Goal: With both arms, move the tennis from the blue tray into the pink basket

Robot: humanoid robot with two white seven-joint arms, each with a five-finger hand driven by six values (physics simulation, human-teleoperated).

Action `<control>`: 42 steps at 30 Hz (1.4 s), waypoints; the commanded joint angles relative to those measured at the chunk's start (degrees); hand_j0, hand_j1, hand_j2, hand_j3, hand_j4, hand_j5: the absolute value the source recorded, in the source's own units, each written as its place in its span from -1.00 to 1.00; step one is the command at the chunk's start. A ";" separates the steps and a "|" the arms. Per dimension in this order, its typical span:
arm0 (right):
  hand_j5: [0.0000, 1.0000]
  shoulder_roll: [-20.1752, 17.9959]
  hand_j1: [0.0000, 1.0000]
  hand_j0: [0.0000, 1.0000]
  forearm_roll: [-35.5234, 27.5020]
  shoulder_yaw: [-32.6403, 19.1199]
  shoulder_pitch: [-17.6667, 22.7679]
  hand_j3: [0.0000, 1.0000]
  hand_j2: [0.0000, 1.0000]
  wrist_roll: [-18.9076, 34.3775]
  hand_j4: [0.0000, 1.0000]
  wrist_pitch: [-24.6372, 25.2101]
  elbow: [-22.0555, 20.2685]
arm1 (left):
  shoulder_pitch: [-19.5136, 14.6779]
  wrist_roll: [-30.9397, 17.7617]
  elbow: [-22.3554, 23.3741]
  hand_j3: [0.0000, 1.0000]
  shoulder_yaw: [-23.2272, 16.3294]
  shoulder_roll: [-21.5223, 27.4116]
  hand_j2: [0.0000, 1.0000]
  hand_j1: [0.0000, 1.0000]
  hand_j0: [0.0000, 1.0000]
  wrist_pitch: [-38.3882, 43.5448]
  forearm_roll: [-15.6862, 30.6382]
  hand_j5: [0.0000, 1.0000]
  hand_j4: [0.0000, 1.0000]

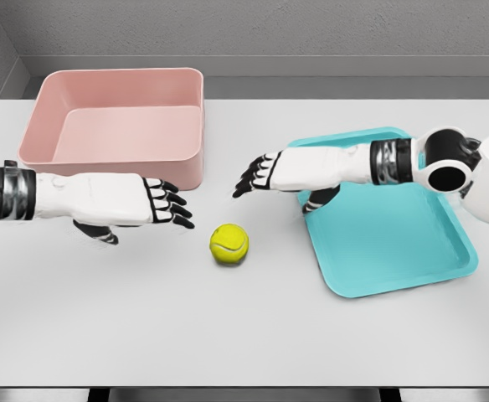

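A yellow-green tennis ball (229, 244) lies on the white table, between the two hands and just left of the blue tray (395, 243). The pink basket (115, 126) stands at the back left, nothing visible inside. My left hand (167, 204) reaches in from the left with fingers spread, a short way left of and slightly above the ball, holding nothing. My right hand (257, 177) stretches from the right across the tray's left corner, fingers relaxed and open, above and right of the ball. Neither hand touches the ball.
The white table (228, 335) extends to a front edge near the bottom of the picture. A grey wall runs behind the basket. The tray lies tilted at the right, nothing on it.
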 commanded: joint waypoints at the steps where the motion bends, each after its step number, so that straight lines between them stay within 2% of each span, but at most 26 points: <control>1: 1.00 -3.27 1.00 1.00 -0.50 -0.72 0.09 1.00 1.00 -6.00 1.00 0.12 0.64 | 0.00 0.02 0.02 1.00 -0.05 -3.75 1.00 1.00 1.00 0.13 0.47 1.00 1.00; 2: 1.00 -4.86 1.00 1.00 -0.51 -0.98 0.18 1.00 1.00 -9.17 1.00 0.12 2.31 | -0.35 0.02 0.02 1.00 -0.14 -4.90 1.00 1.00 1.00 0.13 0.55 1.00 1.00; 3: 1.00 -4.95 1.00 1.00 -0.59 -4.23 0.44 1.00 1.00 -10.84 1.00 0.12 3.63 | -1.58 0.02 0.02 1.00 -0.67 -4.90 1.00 1.00 1.00 0.13 0.64 1.00 1.00; 5: 1.00 -5.04 1.00 1.00 -0.59 -5.90 0.26 1.00 1.00 -10.93 1.00 0.12 7.94 | -2.99 0.02 0.02 1.00 -0.75 -4.99 1.00 1.00 1.00 0.13 0.73 1.00 1.00; 8: 1.00 -6.71 1.00 1.00 -0.59 -6.52 0.88 1.00 1.00 -10.93 1.00 0.12 10.14 | -4.22 0.02 0.02 1.00 -0.84 -5.69 1.00 1.00 1.00 0.13 0.91 1.00 1.00; 9: 1.00 -6.79 1.00 1.00 -0.59 -6.61 1.23 1.00 1.00 -10.93 1.00 0.12 12.42 | -4.57 0.02 0.02 1.00 -1.10 -7.09 1.00 1.00 1.00 0.13 3.19 1.00 1.00; 10: 1.00 -6.79 1.00 1.00 -0.59 -6.52 1.32 1.00 1.00 -10.93 1.00 0.12 12.95 | -4.92 0.02 0.02 1.00 -2.51 -8.06 1.00 1.00 1.00 0.13 5.82 1.00 1.00; 14: 1.00 -9.69 1.00 1.00 -0.68 -6.70 2.02 1.00 1.00 -10.93 1.00 0.12 13.04 | -5.62 0.02 0.10 1.00 -3.04 -8.59 1.00 1.00 1.00 0.13 11.27 1.00 1.00; 15: 1.00 -10.48 1.00 1.00 -0.68 -6.70 2.20 1.00 1.00 -10.93 1.00 0.12 13.04 | -5.89 0.02 0.28 1.00 -5.67 -8.68 1.00 1.00 1.00 0.13 12.77 1.00 1.00; 16: 1.00 -10.66 1.00 1.00 -0.68 -6.70 2.29 1.00 1.00 -10.93 1.00 0.12 13.04 | -6.94 0.02 0.72 1.00 -6.29 -8.76 1.00 1.00 1.00 0.13 12.86 1.00 1.00; 18: 1.00 -11.54 1.00 1.00 -0.68 -7.22 2.02 1.00 1.00 -10.93 1.00 0.12 13.04 | -7.12 0.02 2.83 1.00 -6.55 -11.40 1.00 1.00 1.00 0.13 12.51 1.00 1.00; 21: 1.00 -13.47 1.00 1.00 -0.68 -8.28 2.46 1.00 1.00 -10.84 1.00 0.12 13.04 | -7.12 0.02 4.94 1.00 -7.08 -13.69 1.00 1.00 1.00 0.13 6.97 1.00 1.00; 22: 1.00 -13.39 1.00 1.00 -0.68 -8.28 2.46 1.00 1.00 -10.84 1.00 0.12 13.04 | -7.12 0.02 5.29 1.00 -7.17 -15.00 1.00 1.00 1.00 0.13 6.80 1.00 1.00; 28: 1.00 -13.56 1.00 1.00 -0.68 -8.37 2.37 1.00 1.00 -10.84 1.00 0.12 13.04 | -6.94 0.02 8.45 1.00 -7.26 -15.80 1.00 1.00 1.00 0.13 1.35 1.00 1.00; 31: 1.00 -13.56 1.00 1.00 -0.68 -8.89 2.46 1.00 1.00 -10.58 1.00 0.12 13.04 | -6.68 0.02 9.95 1.00 -7.26 -15.71 1.00 1.00 1.00 0.13 1.26 1.00 1.00; 33: 1.00 -13.56 1.00 1.00 -0.68 -9.16 2.46 1.00 1.00 -10.49 1.00 0.12 13.04 | -6.77 0.02 10.21 1.00 -8.75 -15.97 1.00 1.00 1.00 0.13 1.17 1.00 1.00; 37: 1.00 -13.56 1.00 1.00 -0.68 -9.07 2.46 1.00 1.00 -10.49 1.00 0.12 13.04 | -6.68 0.02 12.85 1.00 -9.89 -19.05 1.00 1.00 1.00 0.13 0.12 1.00 1.00; 42: 1.00 -13.47 1.00 1.00 -0.68 -9.07 2.46 1.00 1.00 -10.49 1.00 0.12 13.04 | -6.42 0.02 13.20 1.00 -10.07 -19.58 1.00 1.00 1.00 0.13 0.12 1.00 1.00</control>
